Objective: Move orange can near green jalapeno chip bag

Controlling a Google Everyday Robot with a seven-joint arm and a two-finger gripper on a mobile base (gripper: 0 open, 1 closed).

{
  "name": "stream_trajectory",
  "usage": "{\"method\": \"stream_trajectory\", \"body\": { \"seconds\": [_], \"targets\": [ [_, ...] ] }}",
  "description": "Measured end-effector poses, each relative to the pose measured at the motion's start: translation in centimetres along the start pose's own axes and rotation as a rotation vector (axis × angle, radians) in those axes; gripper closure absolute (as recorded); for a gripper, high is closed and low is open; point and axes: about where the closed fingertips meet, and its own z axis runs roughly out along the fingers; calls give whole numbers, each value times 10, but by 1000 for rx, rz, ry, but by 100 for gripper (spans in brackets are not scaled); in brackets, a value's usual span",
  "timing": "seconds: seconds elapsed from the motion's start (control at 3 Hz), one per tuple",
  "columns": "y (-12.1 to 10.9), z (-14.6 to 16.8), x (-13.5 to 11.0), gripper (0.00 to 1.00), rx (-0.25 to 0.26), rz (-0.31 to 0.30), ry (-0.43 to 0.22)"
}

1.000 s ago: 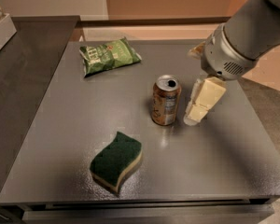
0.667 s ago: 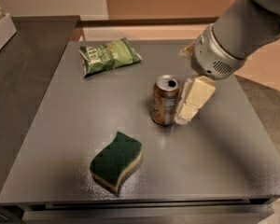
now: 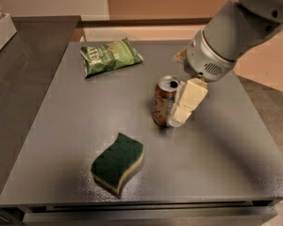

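change: claw [image 3: 178,111] has moved left, now against upright orange can [image 3: 163,102] | grip: cannot tell | task: green jalapeno chip bag [image 3: 111,55] well apart, far-left; carry not begun

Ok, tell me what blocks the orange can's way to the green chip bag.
Nothing visible. Only table surface lies between the orange can, mid-table with the gripper beside it, and the green jalapeno chip bag back left. The sponge sits in front, off that line.
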Motion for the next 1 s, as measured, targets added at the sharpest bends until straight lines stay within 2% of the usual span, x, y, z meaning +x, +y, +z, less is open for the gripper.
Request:
{"method": "stream_trajectory", "body": {
  "seconds": [0.33,0.67,1.0],
  "targets": [
    [2,5,-1,0,-23,7,-3],
    [3,5,-2,18,-37,16,-6],
    [2,2,-2,42,-43,23,-11]
  ]
}}
